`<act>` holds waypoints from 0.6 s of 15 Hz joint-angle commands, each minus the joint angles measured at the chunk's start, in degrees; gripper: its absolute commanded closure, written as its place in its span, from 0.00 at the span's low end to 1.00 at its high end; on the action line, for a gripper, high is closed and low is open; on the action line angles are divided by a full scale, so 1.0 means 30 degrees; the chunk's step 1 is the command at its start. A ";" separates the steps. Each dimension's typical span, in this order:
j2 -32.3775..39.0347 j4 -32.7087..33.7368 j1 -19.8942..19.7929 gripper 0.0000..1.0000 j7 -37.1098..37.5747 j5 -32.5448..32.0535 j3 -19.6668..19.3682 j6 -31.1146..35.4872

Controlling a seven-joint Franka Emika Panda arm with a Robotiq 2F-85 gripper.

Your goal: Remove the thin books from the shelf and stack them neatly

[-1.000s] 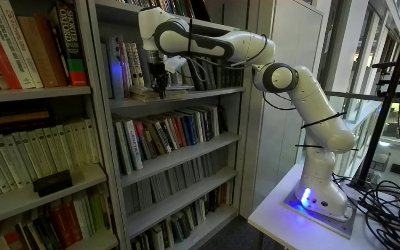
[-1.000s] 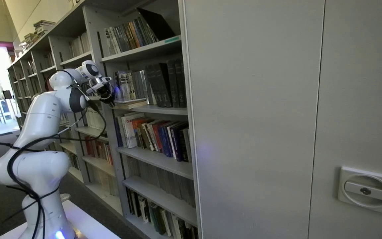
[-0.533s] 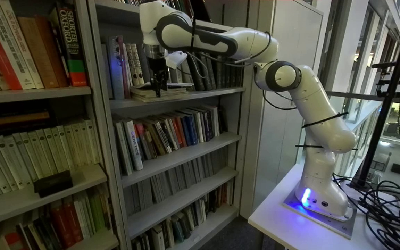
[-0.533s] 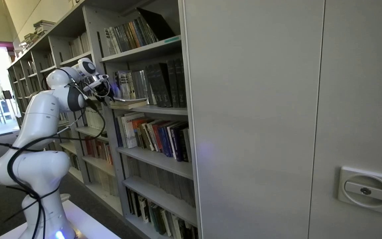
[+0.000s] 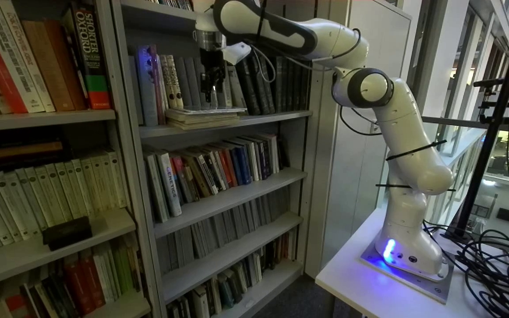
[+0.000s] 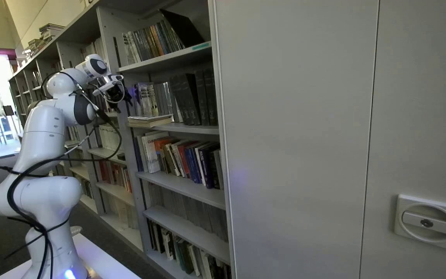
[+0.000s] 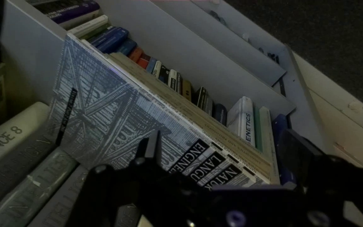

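Several thin books (image 5: 202, 120) lie flat in a pile on the shelf (image 5: 276, 117), jutting slightly over its front edge. On top rests a grey patterned one, the Natural Language Engineering volume (image 7: 106, 104), its cover facing up in the wrist view. Beneath it run cream-coloured spines (image 7: 213, 129). My gripper (image 5: 210, 95) hovers above the pile, pointing down and apart from it. In the wrist view the gripper (image 7: 224, 143) has its fingers spread wide with nothing between them. More upright grey volumes (image 5: 189, 75) stand behind the pile on the same shelf.
Dark thick volumes (image 5: 287, 84) fill the right of that shelf. Below stands a row of multicoloured paperbacks (image 5: 232, 163). An upper board (image 6: 168, 60) runs over the bay, and an upright (image 5: 126, 145) borders it beside a neighbouring bookcase. The arm is mounted on a white table (image 5: 347, 265).
My gripper has opened and lifted up off the front of the pile, shifting slightly towards the arm's base. The pile stays on the shelf, its top book lying flat.
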 commanded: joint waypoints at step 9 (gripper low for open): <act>0.0329 -0.0654 -0.1775 0.00 0.0253 -0.0856 -0.2371 -0.2708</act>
